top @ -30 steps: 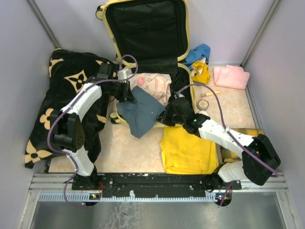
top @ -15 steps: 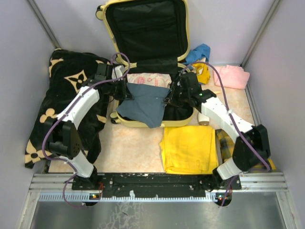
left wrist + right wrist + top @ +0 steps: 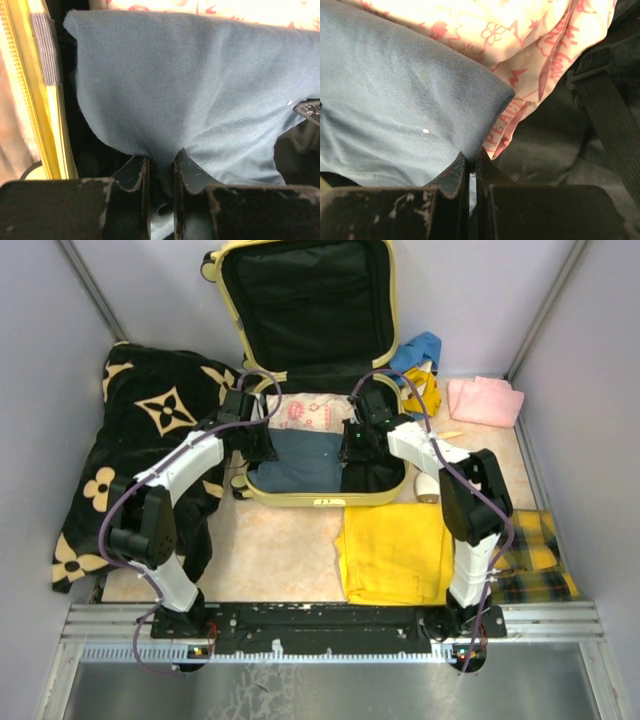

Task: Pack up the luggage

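Note:
The pale-yellow luggage [image 3: 243, 318] lies open at the back, its black-lined lid upright. A blue-grey cloth [image 3: 298, 462] lies in the lower half, over a cream cloth with red print [image 3: 315, 411]. My left gripper [image 3: 262, 448] is shut on the blue-grey cloth's left edge [image 3: 165, 125], just inside the luggage's yellow rim [image 3: 45, 120]. My right gripper [image 3: 347, 448] is shut on the cloth's right edge [image 3: 410, 125], next to the cream cloth [image 3: 520, 45] and the black lining [image 3: 555, 150].
A black blanket with tan flowers [image 3: 130, 440] lies at the left. A yellow cloth [image 3: 395, 550] lies in front of the luggage, a plaid cloth [image 3: 535, 555] at the right. A pink cloth [image 3: 483, 400], a blue cloth [image 3: 415, 348] and a tape roll [image 3: 428, 485] are at the back right.
Both grippers have carried the blue-grey cloth back from over the luggage's front rim into the lower half. It now lies spread flat inside. The right arm has swung far toward the back.

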Controlling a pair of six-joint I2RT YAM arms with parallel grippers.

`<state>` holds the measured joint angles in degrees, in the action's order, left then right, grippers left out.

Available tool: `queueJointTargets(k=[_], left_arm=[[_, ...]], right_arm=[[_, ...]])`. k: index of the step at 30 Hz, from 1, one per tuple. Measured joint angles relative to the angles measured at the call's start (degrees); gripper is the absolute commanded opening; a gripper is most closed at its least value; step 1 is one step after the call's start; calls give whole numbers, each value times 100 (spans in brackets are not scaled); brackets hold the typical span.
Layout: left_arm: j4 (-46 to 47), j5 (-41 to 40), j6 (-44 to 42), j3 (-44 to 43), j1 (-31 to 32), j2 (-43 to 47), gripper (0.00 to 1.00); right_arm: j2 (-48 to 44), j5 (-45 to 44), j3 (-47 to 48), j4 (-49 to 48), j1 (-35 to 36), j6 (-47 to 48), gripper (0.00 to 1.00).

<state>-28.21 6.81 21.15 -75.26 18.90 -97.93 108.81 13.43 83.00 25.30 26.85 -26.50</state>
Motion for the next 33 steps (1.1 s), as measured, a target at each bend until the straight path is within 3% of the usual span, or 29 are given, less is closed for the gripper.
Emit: queueJointTargets(k=[2,5,7,8,9,13,16,19,22,28,33], left_arm=[[103,-133,-13,24,11,-116,4],[170,-262,-39,24,13,-306,24],[175,-345,-70,7,13,-470,41],[162,-389,-98,-7,15,-542,58],[151,-439,-133,-11,15,-586,66],[116,-511,-214,-48,101,-542,85],[70,-470,-382,-44,103,-315,90],[-26,-494,-721,-46,35,118,99],[-122,-448,-1060,-111,-24,522,100],[-175,-98,-1926,-208,-42,1012,100],[-433,562,-2739,-310,-42,1266,100]], right_arm=[[146,-9,7,-107,0,125,0],[385,-7,81,-245,0,286,0],[452,17,81,-295,0,378,8],[455,37,81,-297,0,415,14],[455,63,87,-297,0,463,22],[452,170,223,-142,-20,758,63],[413,273,299,-33,-52,975,79],[225,374,299,103,-81,1233,88],[-136,498,299,227,-122,1552,97],[-1239,916,299,435,-431,2199,99],[-2149,1526,299,629,-1220,2511,99]])
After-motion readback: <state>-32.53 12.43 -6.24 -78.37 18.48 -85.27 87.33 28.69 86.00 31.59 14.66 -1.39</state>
